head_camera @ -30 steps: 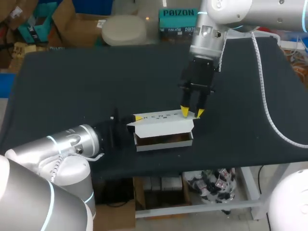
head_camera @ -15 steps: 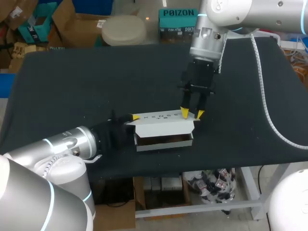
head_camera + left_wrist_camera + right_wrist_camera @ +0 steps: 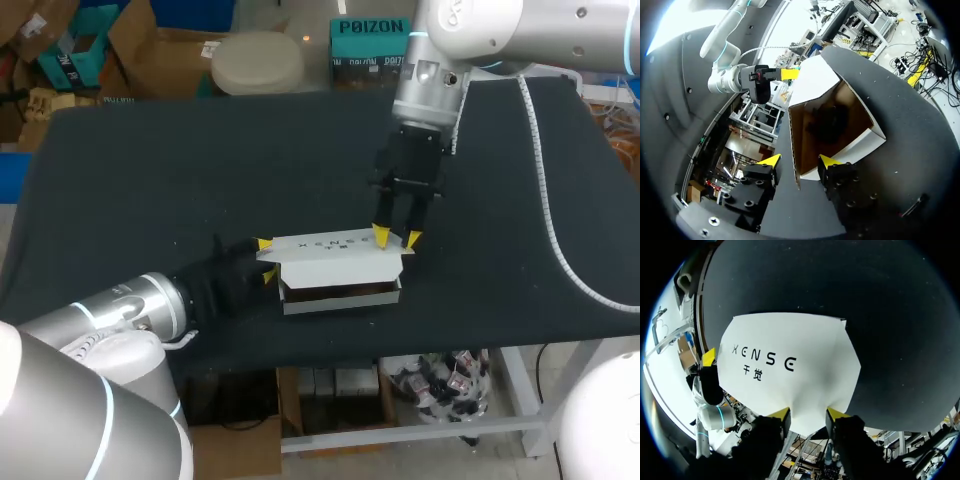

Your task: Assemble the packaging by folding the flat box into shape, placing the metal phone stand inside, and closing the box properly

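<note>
A white box (image 3: 335, 268) lies near the table's front edge, its brown inside showing under the raised printed lid (image 3: 330, 246). In the left wrist view the box (image 3: 862, 137) faces me end-on, with a dark phone stand (image 3: 830, 122) inside. My left gripper (image 3: 265, 259) is at the box's left end and stands open (image 3: 799, 161); the lid's left tip lies between its fingers. My right gripper (image 3: 396, 236) comes down on the lid's right end. It is open (image 3: 808, 415), with both tips at the edge of the lid (image 3: 790, 365).
The black-covered table (image 3: 150, 180) spreads wide behind and to both sides of the box. Its front edge (image 3: 330, 345) runs just below the box. A white cable (image 3: 560, 250) hangs along my right arm.
My left gripper has opened and drawn back to the left from the box's end. The right gripper has hardly shifted at the lid.
</note>
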